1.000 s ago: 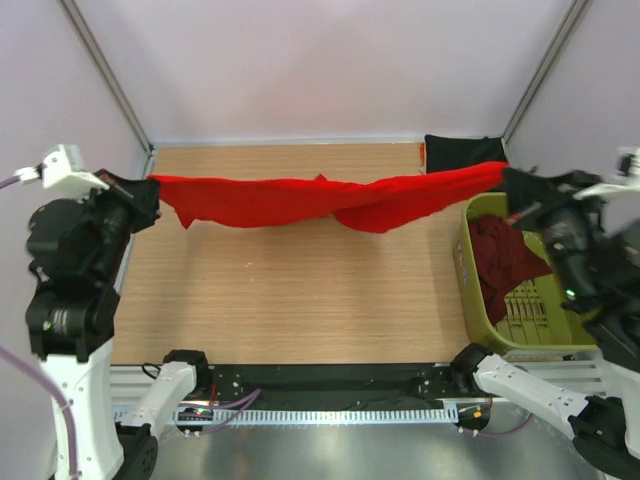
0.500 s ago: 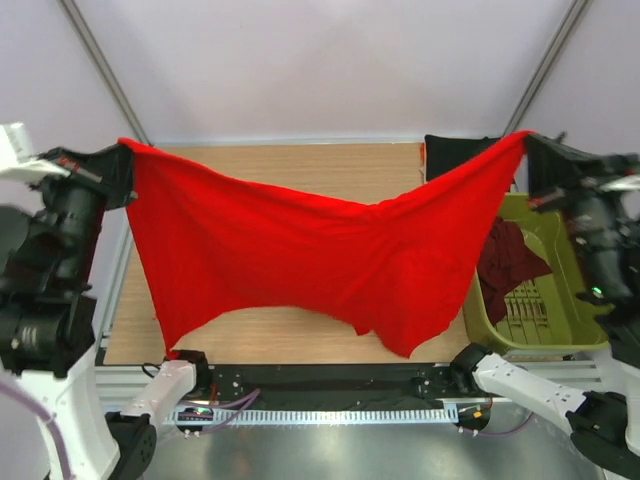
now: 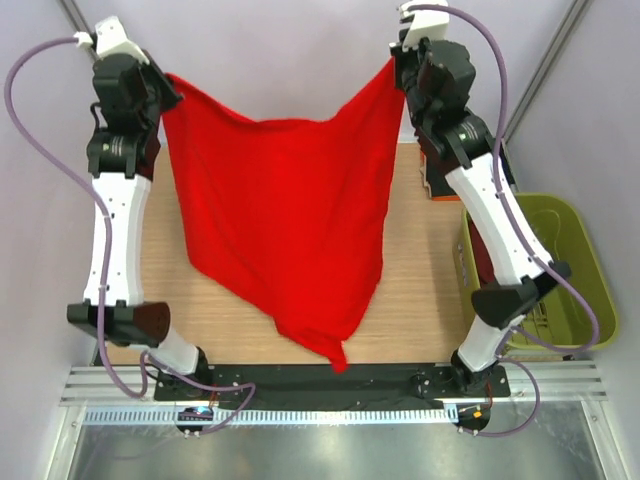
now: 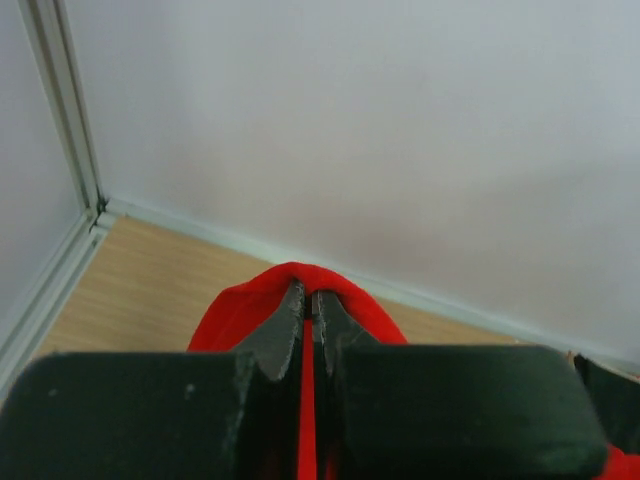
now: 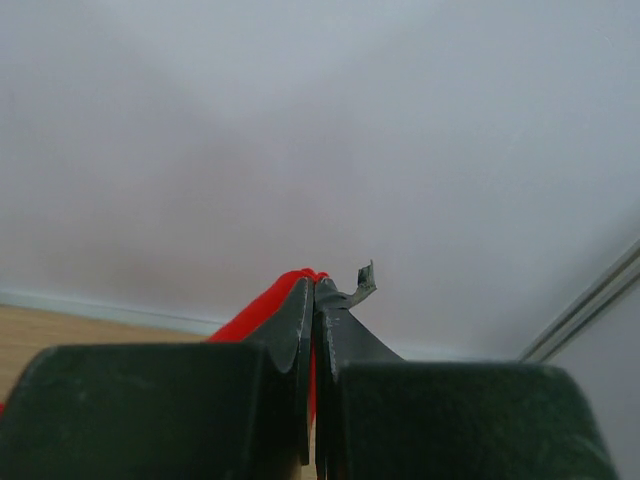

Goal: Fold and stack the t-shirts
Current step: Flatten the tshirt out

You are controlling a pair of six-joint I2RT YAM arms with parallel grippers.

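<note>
While both arms reach high above the wooden table [image 3: 420, 290], one bright red t-shirt [image 3: 280, 220] hangs spread between them. The left gripper [image 3: 163, 82] is pinched tight on the shirt's upper left corner and the right gripper [image 3: 393, 68] on its upper right corner. Each wrist view shows red cloth squeezed between closed fingers. Below those two held corners the cloth sags to a single point that dangles at the table's near edge. One olive-green basket [image 3: 585, 260] sits at the right edge.
</note>
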